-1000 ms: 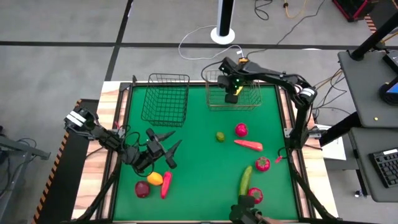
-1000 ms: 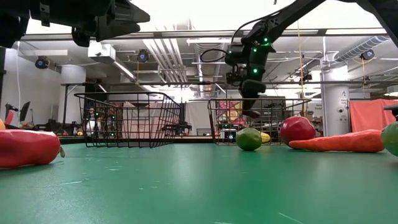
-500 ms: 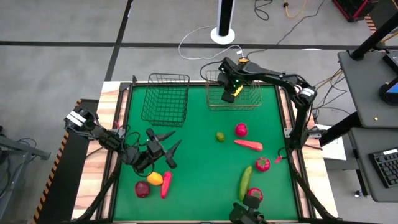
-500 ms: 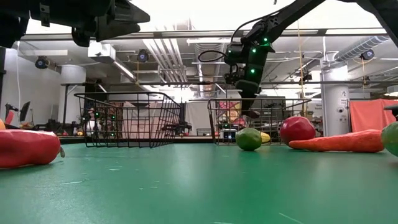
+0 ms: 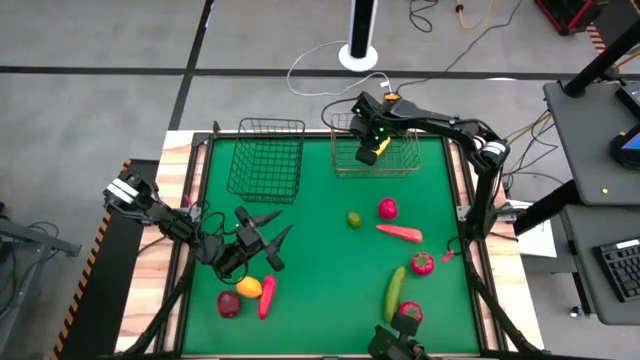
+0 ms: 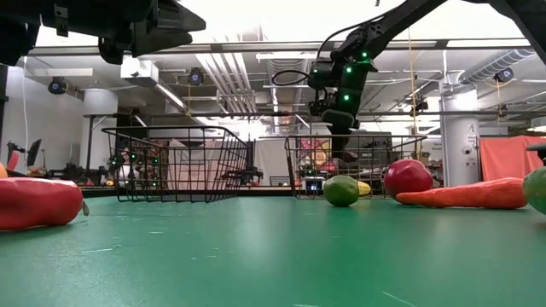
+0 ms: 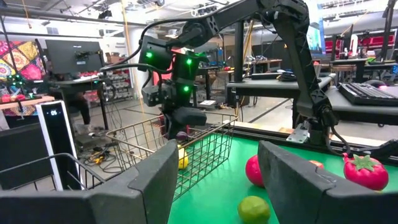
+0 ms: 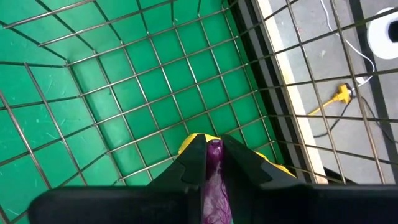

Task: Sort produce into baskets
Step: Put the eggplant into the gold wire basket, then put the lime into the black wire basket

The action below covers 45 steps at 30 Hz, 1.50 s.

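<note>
**Rt claw over silver basket, purple item gripped**

Right side of counter (image 5: 330, 270): I see cucumber (image 5: 395, 290), tomatoes, carrot loose. L claw (image 5: 262, 232) hovers mid-left, fingers apart, empty. Far end: rt claw (image 8: 214, 155) clenched on purple veg (image 8: 215, 171) above silver basket (image 5: 376, 150), yellow item beneath.

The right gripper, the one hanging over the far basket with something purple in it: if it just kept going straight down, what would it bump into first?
Probably the yellow fruit lying in the lighter basket, right under the purple piece the right gripper holds; depth is hard to judge.
</note>
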Each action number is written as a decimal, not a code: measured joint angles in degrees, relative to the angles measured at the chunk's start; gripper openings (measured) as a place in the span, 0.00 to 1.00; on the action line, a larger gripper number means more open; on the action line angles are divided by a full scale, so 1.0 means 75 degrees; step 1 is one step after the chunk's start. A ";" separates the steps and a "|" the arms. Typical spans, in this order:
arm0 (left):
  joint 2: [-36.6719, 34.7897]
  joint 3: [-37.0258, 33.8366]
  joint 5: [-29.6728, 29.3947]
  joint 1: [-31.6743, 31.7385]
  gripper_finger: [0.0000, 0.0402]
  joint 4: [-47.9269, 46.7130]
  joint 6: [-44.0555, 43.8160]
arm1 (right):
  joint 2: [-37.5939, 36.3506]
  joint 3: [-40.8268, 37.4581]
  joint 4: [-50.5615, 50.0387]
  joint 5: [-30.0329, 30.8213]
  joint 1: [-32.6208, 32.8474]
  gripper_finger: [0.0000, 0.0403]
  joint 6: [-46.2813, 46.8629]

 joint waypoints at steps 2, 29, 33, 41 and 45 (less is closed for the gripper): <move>0.0000 0.0000 0.0000 -0.0003 0.51 0.0000 0.0000 | 0.0000 0.0000 0.0003 0.0000 0.0000 0.09 0.0003; 0.0003 0.0000 0.0000 -0.0006 0.51 0.0003 -0.0071 | -0.0620 0.0414 -0.0358 -0.0262 0.0309 0.28 0.0676; 0.0003 0.0000 0.0003 -0.0006 0.51 0.0003 -0.0231 | -0.1207 0.0330 -0.0463 -0.0655 0.0739 0.26 0.0930; 0.0003 0.0000 0.0508 -0.0075 0.51 -0.0004 -0.0507 | -0.2853 -0.0690 0.0330 -0.0745 0.2169 0.20 0.1357; 0.0003 0.0141 0.0579 -0.0088 0.51 -0.0222 -0.0604 | -0.3776 -0.1603 0.1257 -0.0717 0.2911 0.19 0.1846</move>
